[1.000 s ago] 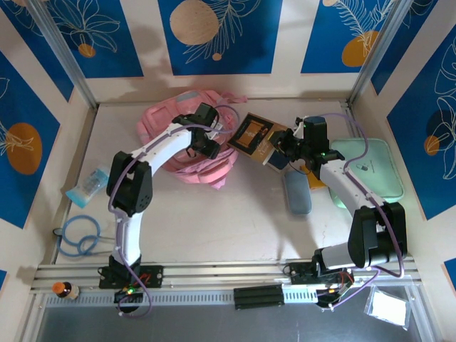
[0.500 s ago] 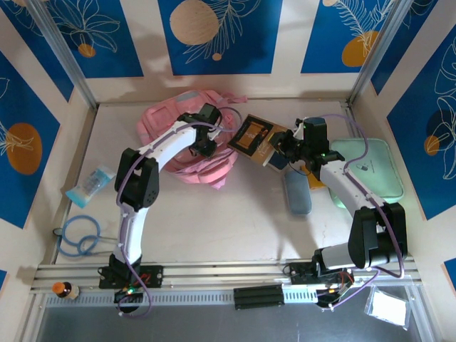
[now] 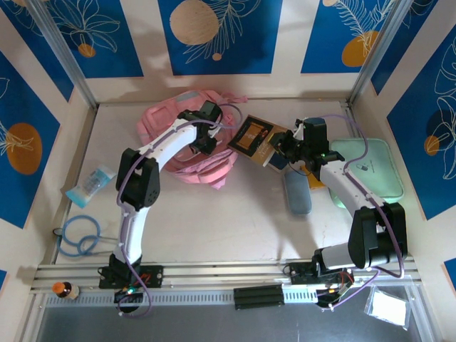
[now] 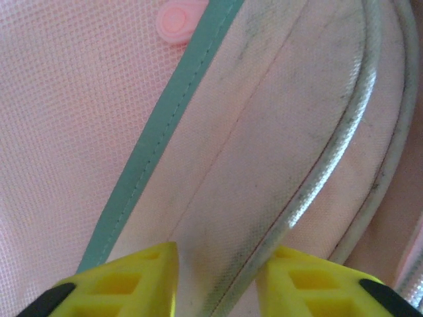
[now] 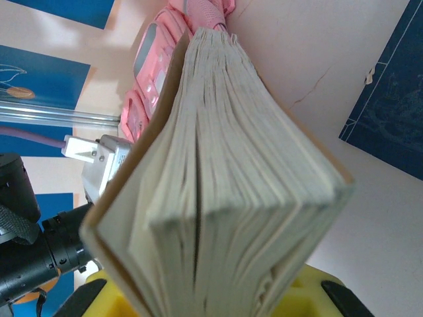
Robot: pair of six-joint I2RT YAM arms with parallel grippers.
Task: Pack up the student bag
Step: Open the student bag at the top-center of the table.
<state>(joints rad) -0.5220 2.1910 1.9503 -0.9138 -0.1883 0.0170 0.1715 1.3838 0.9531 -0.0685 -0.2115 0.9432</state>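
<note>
While the left pincer (image 4: 218, 284) closes on the rim of the student bag (image 3: 160, 117), the right pincer (image 5: 211, 300) clamps a book (image 3: 251, 135) at its three o'clock; the mouth probably needs lifting open next.

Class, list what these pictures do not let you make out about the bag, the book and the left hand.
- student bag: its opening; top view, the left arm and folds cover it.
- left hand: its contact; left wrist view, the parted fingertips are seen from above, so whether it is touching the fabric is unclear.
- book: its title; top view, too small.
</note>
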